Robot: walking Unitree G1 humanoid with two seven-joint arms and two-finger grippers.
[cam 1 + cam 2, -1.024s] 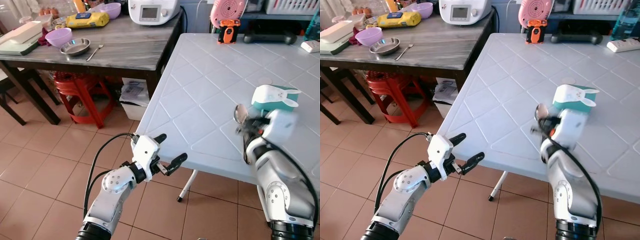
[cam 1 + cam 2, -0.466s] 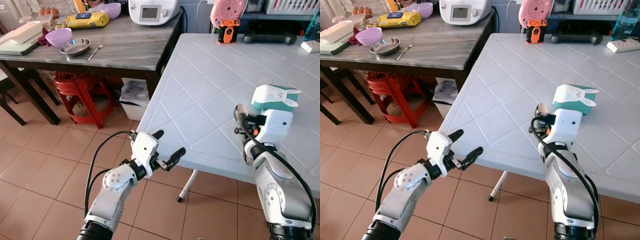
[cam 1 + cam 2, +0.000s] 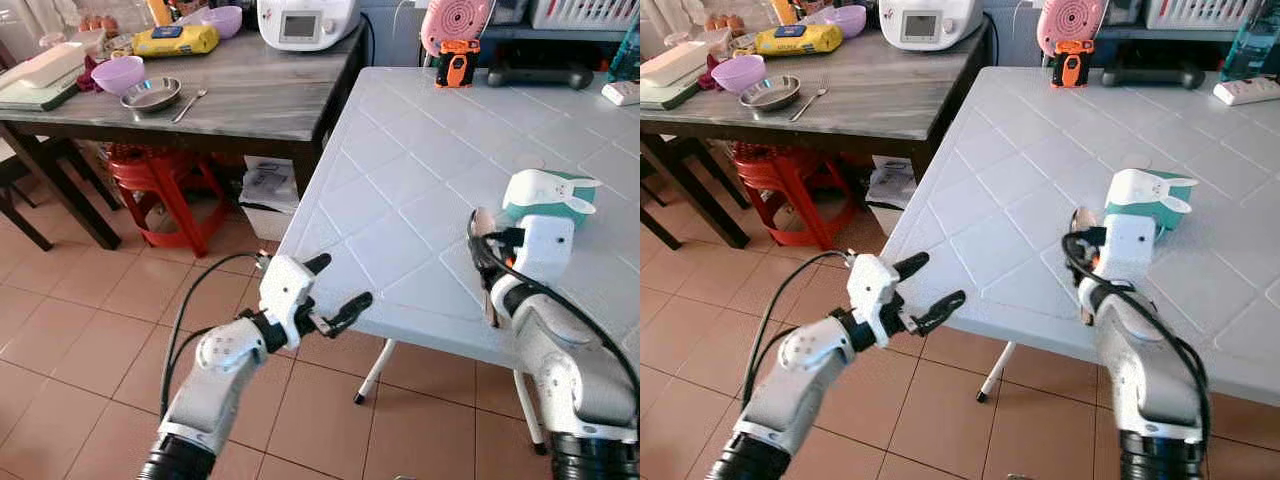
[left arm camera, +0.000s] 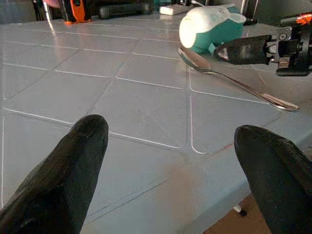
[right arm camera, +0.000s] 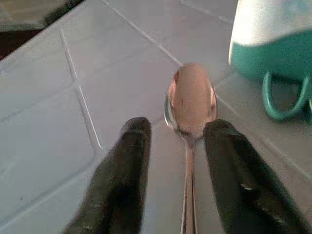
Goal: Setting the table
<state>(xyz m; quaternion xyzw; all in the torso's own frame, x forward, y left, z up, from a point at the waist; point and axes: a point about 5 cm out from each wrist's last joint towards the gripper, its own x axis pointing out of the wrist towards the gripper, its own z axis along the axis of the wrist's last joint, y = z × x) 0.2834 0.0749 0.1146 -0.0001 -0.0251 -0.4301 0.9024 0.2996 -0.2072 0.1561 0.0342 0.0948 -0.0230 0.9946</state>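
A spoon (image 5: 190, 105) lies flat on the white tabletop (image 3: 400, 200), between the right gripper's (image 5: 178, 141) released jaws, bowl pointing away beyond the fingertips, handle running back toward the wrist. Left gripper (image 3: 335, 290) jaws spread, off the tabletop's edge.

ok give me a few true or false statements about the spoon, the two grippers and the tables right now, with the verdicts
1. The spoon lies flat on the white table. True.
2. The right gripper is shut on the spoon. False: its jaws stand open, one on each side of the handle, not pinching it.
3. The spoon's bowl points past the teal and white bunny cup. True.
4. The left gripper rests on the white table. False: it hangs open in the air, off the table's near edge.
5. A metal bowl sits on the dark wooden table. True.
6. The purple bowl stands on the white table. False: it is on the dark wooden table.
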